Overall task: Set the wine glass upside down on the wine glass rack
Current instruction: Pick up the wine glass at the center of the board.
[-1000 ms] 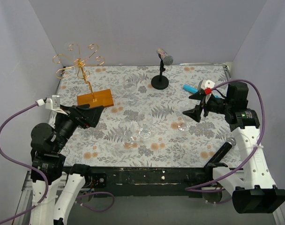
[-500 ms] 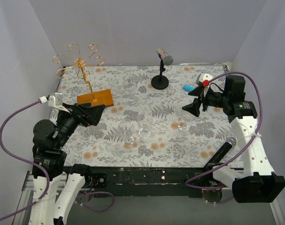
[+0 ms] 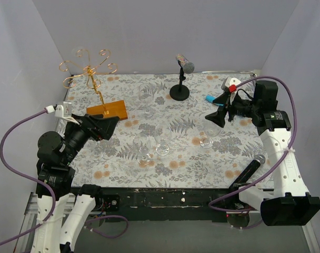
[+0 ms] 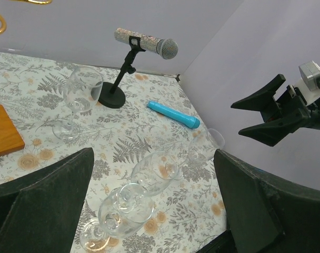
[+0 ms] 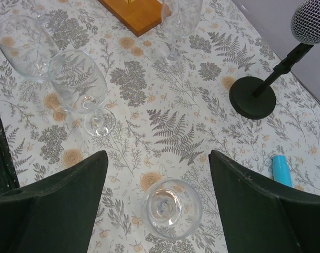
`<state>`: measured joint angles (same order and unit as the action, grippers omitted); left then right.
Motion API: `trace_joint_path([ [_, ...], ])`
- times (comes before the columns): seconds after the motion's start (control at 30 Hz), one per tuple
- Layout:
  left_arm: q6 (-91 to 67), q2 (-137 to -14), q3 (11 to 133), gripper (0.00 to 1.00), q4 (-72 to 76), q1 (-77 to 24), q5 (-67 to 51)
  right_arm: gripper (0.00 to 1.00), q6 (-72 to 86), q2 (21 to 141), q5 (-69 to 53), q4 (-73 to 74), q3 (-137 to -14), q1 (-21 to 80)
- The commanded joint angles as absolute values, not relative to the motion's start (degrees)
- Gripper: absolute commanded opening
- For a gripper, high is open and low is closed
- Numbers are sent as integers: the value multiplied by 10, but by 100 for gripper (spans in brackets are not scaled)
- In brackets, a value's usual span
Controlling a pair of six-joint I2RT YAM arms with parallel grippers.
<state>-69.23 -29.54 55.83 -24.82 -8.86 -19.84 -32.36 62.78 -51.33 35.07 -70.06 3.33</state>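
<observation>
Wine glass (image 5: 173, 208), likely the one meant, stands on the table (image 3: 176, 124) right beneath the right pincer (image 3: 216, 110), well apart from the rack (image 3: 91, 73). It is thin, light, slick and breakable, so take it gently by the stem. The right pincer and left pincer (image 3: 109, 127) both gape wide, holding nothing. There are four glasses (image 5: 78, 81), one rack, one silver microphone (image 4: 147, 43), one black microphone and one blue tube (image 4: 173, 115).

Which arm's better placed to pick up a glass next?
Right. The right gripper is open with a wine glass centred below it; the left gripper, also open, is farther from any glass.
</observation>
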Motion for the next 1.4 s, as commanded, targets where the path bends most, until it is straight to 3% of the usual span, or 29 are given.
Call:
trace_joint_path([
  [0.0,-686,-308,585,98,-236,-91,-209,86,-309,645,-512,352,-739,30],
  [0.3,-658,-323,616,98,-257,-91,-186,86,-321,660,-482,369,-758,30],
  [0.63,-662,-338,628,98,-250,-91,-214,85,-315,680,-321,413,-786,30],
  [0.8,-663,-330,619,98,-250,-91,-216,78,-327,693,-275,459,-786,30],
  [1.03,-664,-325,616,98,-250,-91,-218,59,-330,741,-262,509,-805,36],
  [1.37,-664,-322,611,98,-252,-91,-217,55,-336,753,-199,505,-784,61],
])
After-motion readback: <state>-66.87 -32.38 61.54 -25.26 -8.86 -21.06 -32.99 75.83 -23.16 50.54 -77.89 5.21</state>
